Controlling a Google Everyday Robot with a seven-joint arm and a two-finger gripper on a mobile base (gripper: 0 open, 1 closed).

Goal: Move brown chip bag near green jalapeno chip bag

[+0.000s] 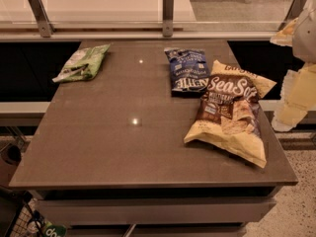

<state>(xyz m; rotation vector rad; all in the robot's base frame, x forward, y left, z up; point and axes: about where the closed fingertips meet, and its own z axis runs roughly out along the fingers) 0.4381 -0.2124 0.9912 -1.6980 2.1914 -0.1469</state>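
The brown chip bag (228,113), large and crinkly with pale yellow ends and white "Sea Salt" lettering, lies flat at the right side of the table (113,142). The green jalapeno chip bag (83,62), small and light green, lies at the far left corner of the table, well apart from the brown bag. My gripper (292,105) shows as pale arm parts at the right edge of the camera view, beyond the table's right edge and to the right of the brown bag, not touching it.
A dark blue Kettle bag (187,70) lies at the far middle, its right edge touching the brown bag's top. A rail with metal posts (168,14) runs behind the table. A wire basket (24,223) sits on the floor at the lower left.
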